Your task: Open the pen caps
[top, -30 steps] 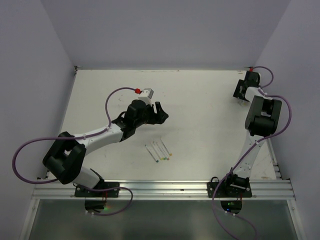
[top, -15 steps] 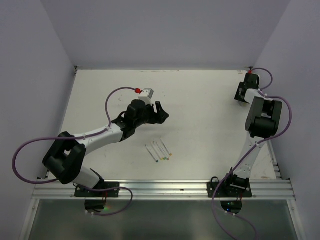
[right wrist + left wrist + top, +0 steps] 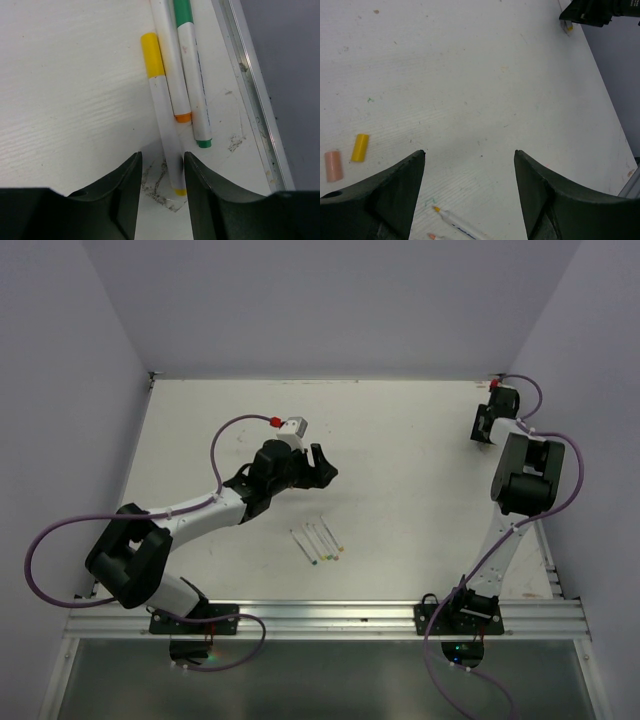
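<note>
We are holding the right gripper [image 3: 162, 156] over the table [image 3: 75, 90] by its rail [image 3: 250, 85] — jaws parted a little, the yellow pen's [image 3: 162, 115] tail lying between them, close to one finger. Its yellow cap [image 3: 152, 55] and a green cap [image 3: 182, 11] are sitting beyond the fingertips. The left gripper [image 3: 469, 152] is hanging wide open — a loose yellow cap [image 3: 360, 147] and a pink cap [image 3: 333, 166] are lying outside its jaws.

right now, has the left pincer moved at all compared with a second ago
No. In the top view the left pincer sits in the same spot, just up and left of the row of pens, with no visible shift toward or away from them.
</note>
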### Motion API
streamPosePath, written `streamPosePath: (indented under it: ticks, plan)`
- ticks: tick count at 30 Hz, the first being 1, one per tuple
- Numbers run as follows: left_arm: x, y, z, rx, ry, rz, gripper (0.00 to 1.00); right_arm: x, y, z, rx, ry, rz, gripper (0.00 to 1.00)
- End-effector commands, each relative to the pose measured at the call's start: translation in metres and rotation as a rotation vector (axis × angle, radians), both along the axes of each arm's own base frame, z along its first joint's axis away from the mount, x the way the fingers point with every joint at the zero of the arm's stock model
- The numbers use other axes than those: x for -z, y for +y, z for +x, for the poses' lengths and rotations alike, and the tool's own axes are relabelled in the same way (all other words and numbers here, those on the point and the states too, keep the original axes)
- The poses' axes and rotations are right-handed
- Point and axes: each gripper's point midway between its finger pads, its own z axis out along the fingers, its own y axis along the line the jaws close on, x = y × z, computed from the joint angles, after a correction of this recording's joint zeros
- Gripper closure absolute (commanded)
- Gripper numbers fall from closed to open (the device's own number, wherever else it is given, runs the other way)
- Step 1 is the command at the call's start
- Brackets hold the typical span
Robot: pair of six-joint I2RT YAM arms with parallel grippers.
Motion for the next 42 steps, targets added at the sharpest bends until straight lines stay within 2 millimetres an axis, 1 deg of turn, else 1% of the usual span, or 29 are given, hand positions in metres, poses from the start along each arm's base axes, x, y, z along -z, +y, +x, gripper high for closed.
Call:
streamPosePath:
  ticks: [1, 3, 4, 7, 8, 9, 11, 12, 13, 15, 18, 20, 21, 24, 25, 26, 27, 29, 31, 33, 34, 35, 36, 37, 38, 39, 40, 41, 42]
  plan:
    - [-0.016, -0.002, 0.005, 0.003, -0.057, -0.026, 0.25, 0.052, 0.012, -0.029, -0.056, 0.163, 0.042, 0.57]
    - [-0.016, -0.001, 0.005, -0.001, -0.059, -0.026, 0.25, 0.053, 0.012, -0.028, -0.063, 0.166, 0.047, 0.6]
    - [-0.016, -0.001, 0.004, -0.001, -0.06, -0.025, 0.25, 0.053, 0.013, -0.029, -0.067, 0.17, 0.05, 0.67]
    - [-0.014, -0.002, 0.005, -0.001, -0.056, -0.022, 0.25, 0.055, 0.012, -0.031, -0.075, 0.18, 0.036, 0.8]
    - [-0.014, -0.002, 0.005, 0.001, -0.055, -0.021, 0.25, 0.057, 0.01, -0.032, -0.076, 0.188, 0.025, 0.81]
    - [-0.014, -0.003, 0.005, 0.004, -0.056, -0.022, 0.25, 0.058, 0.01, -0.033, -0.077, 0.196, 0.022, 0.85]
    - [-0.015, -0.001, 0.006, -0.002, -0.059, -0.023, 0.25, 0.06, 0.01, -0.033, -0.077, 0.199, 0.02, 0.9]
    - [-0.013, -0.001, 0.005, 0.0, -0.056, -0.02, 0.24, 0.06, 0.01, -0.034, -0.08, 0.203, 0.02, 0.97]
    - [-0.013, -0.001, 0.006, -0.002, -0.056, -0.02, 0.24, 0.06, 0.01, -0.033, -0.081, 0.203, 0.016, 0.99]
    - [-0.011, -0.002, 0.005, 0.001, -0.049, -0.021, 0.24, 0.057, 0.011, -0.034, -0.088, 0.206, -0.004, 1.0]
    - [-0.009, -0.004, 0.006, 0.006, -0.045, -0.024, 0.24, 0.044, 0.015, -0.03, -0.111, 0.193, -0.097, 1.0]
    - [-0.007, -0.003, 0.006, 0.004, -0.041, -0.021, 0.24, 0.035, 0.026, -0.027, -0.128, 0.198, -0.172, 1.0]
    - [-0.006, -0.003, 0.006, 0.004, -0.039, -0.021, 0.24, 0.027, 0.04, -0.021, -0.17, 0.189, -0.218, 1.0]
    - [-0.007, -0.003, 0.007, 0.0, -0.036, -0.022, 0.24, 0.01, 0.057, -0.014, -0.211, 0.199, -0.31, 1.0]
    - [-0.006, -0.002, 0.008, -0.003, -0.033, -0.019, 0.24, 0.005, 0.072, -0.012, -0.239, 0.2, -0.335, 1.0]
    - [-0.005, 0.0, 0.009, -0.007, -0.024, -0.01, 0.24, 0.0, 0.073, -0.013, -0.231, 0.204, -0.358, 1.0]
    - [-0.006, 0.001, 0.01, -0.011, -0.022, -0.01, 0.24, -0.01, 0.087, -0.012, -0.249, 0.183, -0.358, 1.0]
    - [-0.009, 0.005, 0.012, -0.02, -0.022, -0.008, 0.24, -0.02, 0.091, -0.016, -0.212, 0.154, -0.336, 1.0]
    - [-0.014, 0.007, 0.011, -0.019, -0.02, -0.012, 0.24, -0.039, 0.091, -0.023, -0.173, 0.127, -0.327, 1.0]
    - [-0.019, 0.006, 0.009, -0.01, -0.014, -0.025, 0.24, -0.045, 0.092, -0.039, -0.119, 0.122, -0.305, 1.0]
    - [-0.021, 0.006, 0.007, -0.008, -0.007, -0.029, 0.24, -0.066, 0.094, -0.043, -0.097, 0.075, -0.298, 1.0]
    - [-0.023, 0.004, 0.004, 0.003, 0.002, -0.042, 0.24, -0.061, 0.097, -0.056, -0.08, 0.083, -0.272, 1.0]
    - [-0.025, 0.002, 0.002, 0.011, 0.008, -0.053, 0.24, -0.067, 0.102, -0.062, -0.079, 0.067, -0.263, 1.0]
    - [-0.025, 0.003, 0.0, 0.016, 0.019, -0.057, 0.24, -0.085, 0.105, -0.068, -0.07, 0.026, -0.259, 1.0]
    - [-0.026, 0.001, -0.004, 0.028, 0.033, -0.07, 0.24, -0.083, 0.109, -0.081, -0.05, 0.03, -0.239, 1.0]
    - [-0.03, 0.001, -0.007, 0.036, 0.035, -0.084, 0.24, -0.088, 0.118, -0.087, -0.062, 0.015, -0.227, 1.0]
    - [-0.03, 0.001, -0.01, 0.04, 0.05, -0.089, 0.24, -0.111, 0.124, -0.094, -0.067, -0.046, -0.212, 1.0]
    - [-0.032, -0.002, -0.014, 0.056, 0.066, -0.109, 0.24, -0.105, 0.13, -0.109, -0.071, -0.031, -0.199, 1.0]
    - [-0.034, -0.003, -0.017, 0.066, 0.075, -0.12, 0.24, -0.109, 0.144, -0.117, -0.1, -0.042, -0.184, 1.0]
